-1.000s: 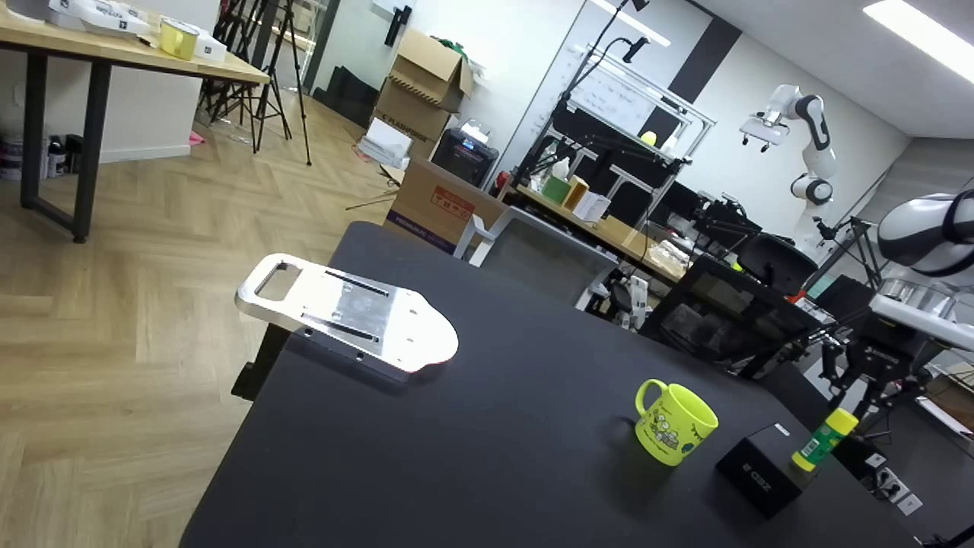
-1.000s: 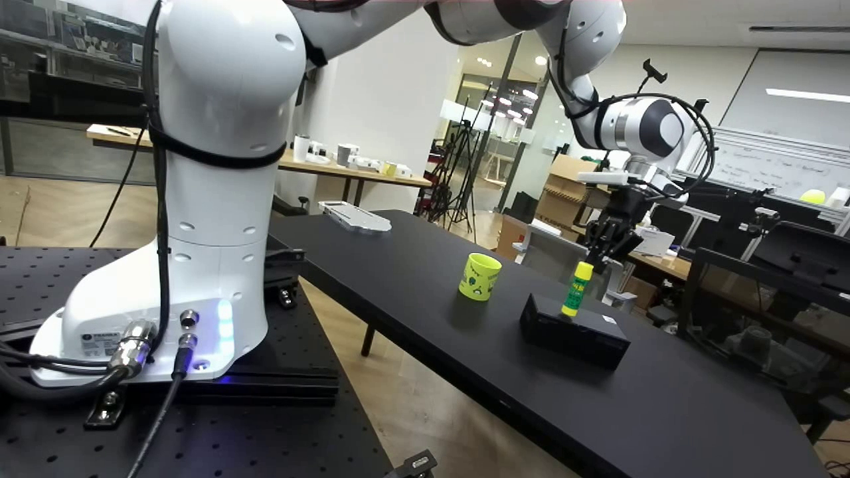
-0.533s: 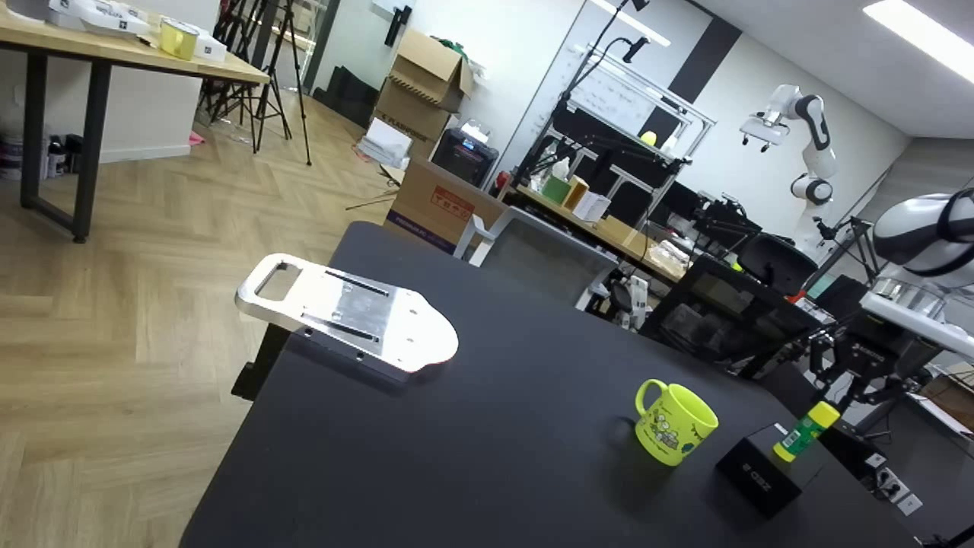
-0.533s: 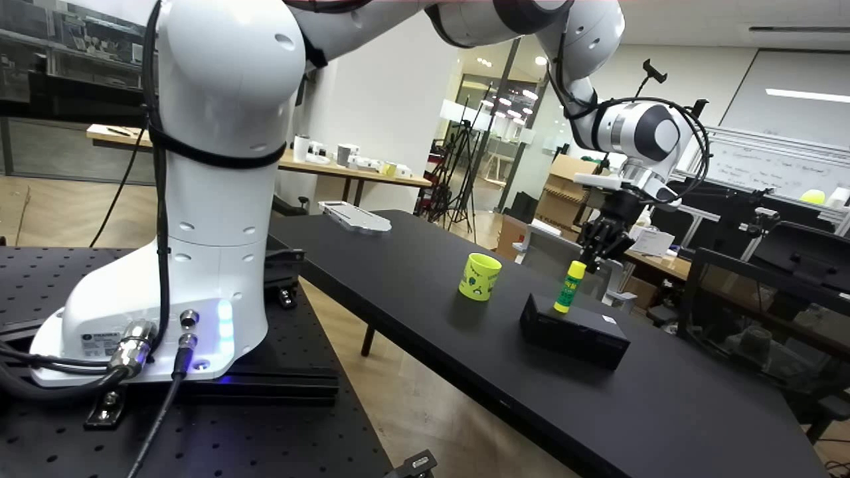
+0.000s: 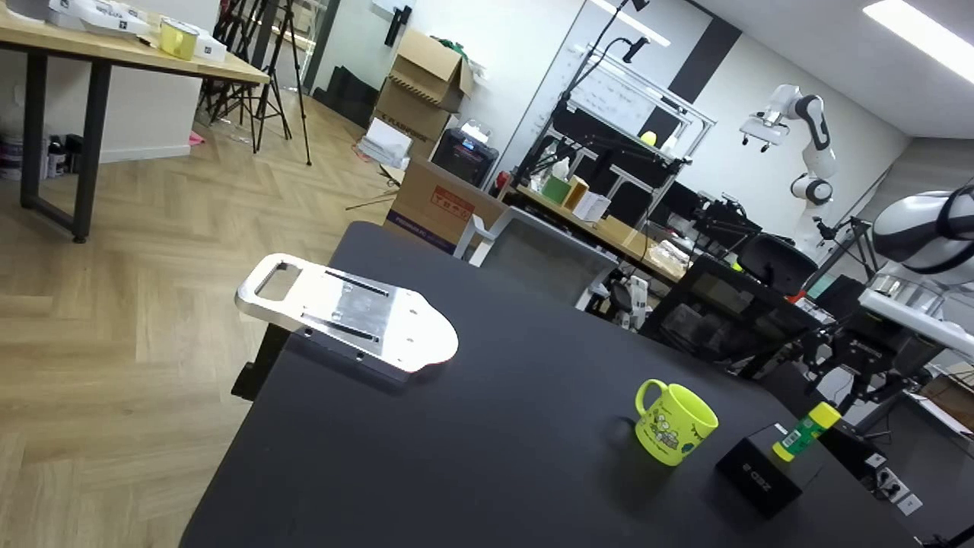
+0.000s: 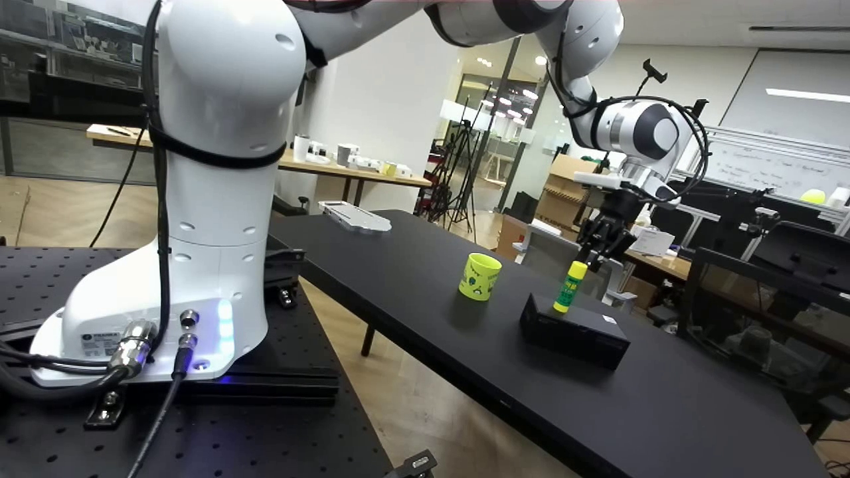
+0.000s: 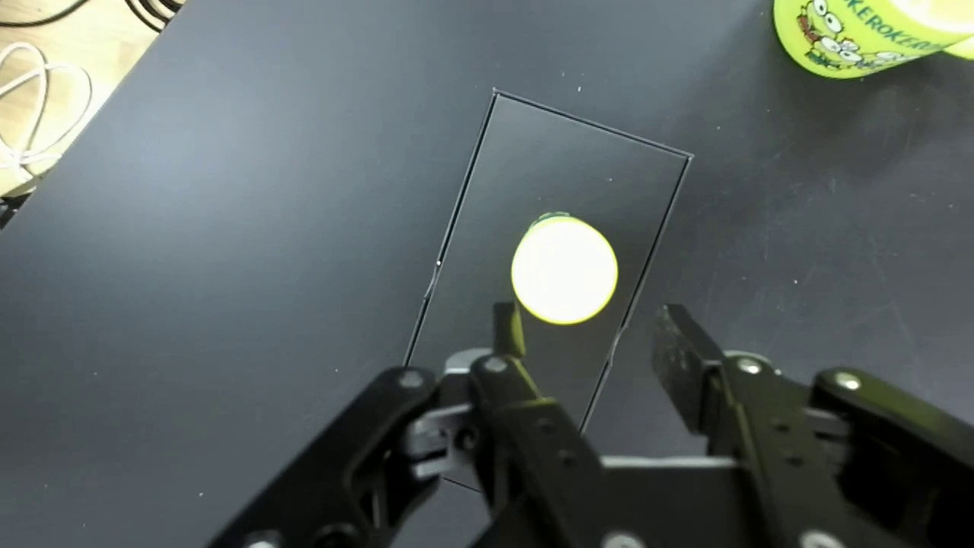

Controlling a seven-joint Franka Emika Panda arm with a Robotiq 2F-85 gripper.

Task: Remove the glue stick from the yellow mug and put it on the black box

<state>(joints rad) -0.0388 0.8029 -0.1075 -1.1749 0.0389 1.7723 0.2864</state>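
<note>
The glue stick, green with a yellow cap, stands upright on the black box in both exterior views (image 5: 806, 432) (image 6: 570, 287). In the wrist view its cap (image 7: 564, 270) is a bright disc over the box. The black box (image 5: 761, 476) lies flat on the table; its top also shows in the wrist view (image 7: 593, 164). The yellow mug (image 5: 676, 424) stands upright beside the box, and part of it shows in the wrist view (image 7: 867, 46). My gripper (image 7: 590, 331) is open above the box, its fingers wider apart than the cap. The left finger is close to the cap; I cannot tell if they touch.
A white flat slicer-like tool (image 5: 354, 308) lies at the far end of the dark table (image 5: 517, 457). A grey chair (image 5: 540, 255) stands by the table's long edge. In the wrist view white cables (image 7: 34, 114) show past the table edge.
The gripper and glue stick moved slightly down and toward the mug's side of the box. Over the last half second the fingers have opened and the glue stick stays standing on the box.
</note>
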